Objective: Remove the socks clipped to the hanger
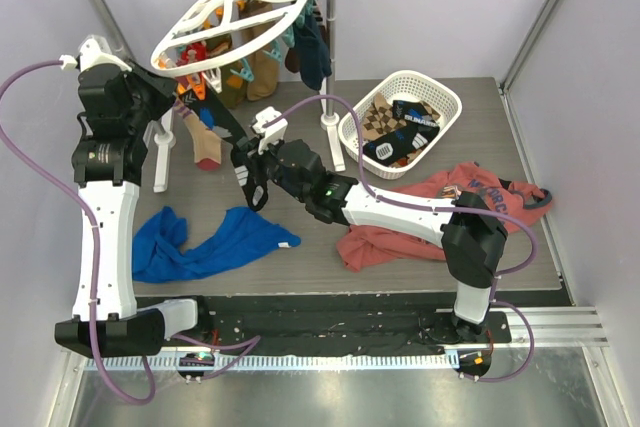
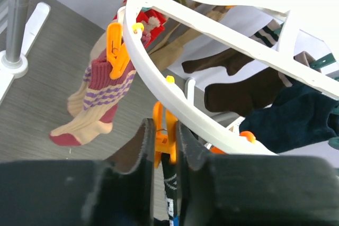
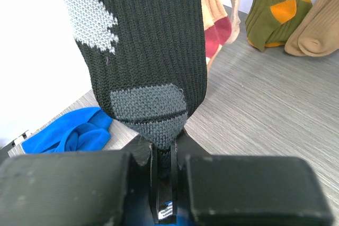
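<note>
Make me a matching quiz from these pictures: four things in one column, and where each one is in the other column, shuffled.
1. blue shirt
2. basket
3. black sock
4. orange clip

A. between the fingers of the left gripper
B. middle pinched by the right gripper
C. lying crumpled on the table, left side
D. standing on the table's right side, socks inside

Pairs: 1-C, 2-D, 3-B, 4-A

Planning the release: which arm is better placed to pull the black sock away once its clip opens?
Likely right. The right gripper is shut on the black sock at its middle; the left gripper is busy, pinching an orange clip on the hanger.
</note>
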